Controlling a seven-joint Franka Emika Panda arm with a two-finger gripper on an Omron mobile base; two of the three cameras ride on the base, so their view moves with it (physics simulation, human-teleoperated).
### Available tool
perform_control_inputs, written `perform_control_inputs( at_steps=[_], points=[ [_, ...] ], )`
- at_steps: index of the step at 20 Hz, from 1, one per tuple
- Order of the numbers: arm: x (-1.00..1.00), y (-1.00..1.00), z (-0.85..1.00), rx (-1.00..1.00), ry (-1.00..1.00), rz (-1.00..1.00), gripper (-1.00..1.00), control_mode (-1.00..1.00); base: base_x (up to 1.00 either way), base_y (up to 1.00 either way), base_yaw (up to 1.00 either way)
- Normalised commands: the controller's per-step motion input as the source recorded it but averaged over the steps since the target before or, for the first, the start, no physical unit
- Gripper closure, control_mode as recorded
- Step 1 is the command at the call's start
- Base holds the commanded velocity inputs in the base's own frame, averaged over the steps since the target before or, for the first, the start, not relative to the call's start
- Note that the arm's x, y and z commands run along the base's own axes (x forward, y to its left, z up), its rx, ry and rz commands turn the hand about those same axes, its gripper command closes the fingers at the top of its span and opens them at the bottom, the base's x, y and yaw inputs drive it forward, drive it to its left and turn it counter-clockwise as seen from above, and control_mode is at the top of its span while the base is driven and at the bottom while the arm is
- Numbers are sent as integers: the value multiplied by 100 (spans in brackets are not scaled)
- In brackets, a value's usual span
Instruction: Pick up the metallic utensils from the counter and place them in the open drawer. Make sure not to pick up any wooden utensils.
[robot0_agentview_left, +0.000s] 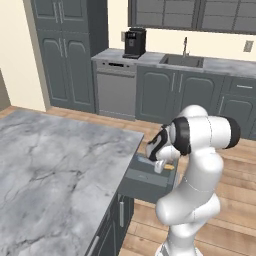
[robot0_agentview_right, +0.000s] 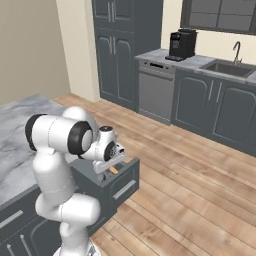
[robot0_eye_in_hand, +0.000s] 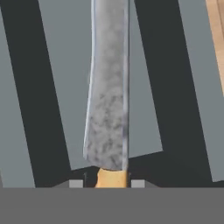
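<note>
Hand view looks straight down on the knife (robot0_eye_in_hand: 107, 100). Its grey-blue blade runs up the middle of the frame, and its short orange handle sits at the bottom, right between the two dark finger tips. The jaws are closed on that handle and hold the knife. Behind the blade lie the grey strips and dark gaps of the drawer (robot0_eye_in_hand: 52, 87), and a bit of wooden floor (robot0_eye_in_hand: 217, 35) shows in the upper right corner.

Left base view shows the white arm (robot0_agentview_left: 197, 170) bent over at the right of the frame. Its gripper (robot0_agentview_left: 161, 162) hangs over the open drawer (robot0_agentview_left: 145, 182), which sticks out from the dark base under the marble surface (robot0_agentview_left: 55, 170). A bit of orange shows just beside the gripper.

Right base view shows the gripper (robot0_agentview_right: 107, 162) at the middle of the frame, low over the drawer (robot0_agentview_right: 120, 187), with the orange handle (robot0_agentview_right: 114, 170) peeking out beneath it. A coffee machine (robot0_agentview_right: 181, 45) stands on the far worktop at the top.
</note>
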Motion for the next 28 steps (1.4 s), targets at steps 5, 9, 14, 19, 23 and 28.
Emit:
perform_control_inputs(
  at_steps=[5, 9, 14, 19, 23, 28],
  points=[
    [9, -2, -15, 0, 0, 0, 100, -100, 0, 0, 0],
    [14, 0, 0, 0, 0, 3, 100, -100, 0, 0, 0],
    [14, 8, 0, 0, 1, 4, 100, -100, 0, 0, 0],
    [19, 23, 0, 0, 10, 6, 100, -100, 0, 0, 0],
    [15, 15, -15, -7, 46, 3, 100, -100, 0, 0, 0],
    [1, 2, -29, -2, 25, 3, 100, -100, 0, 0, 0]
  ],
)
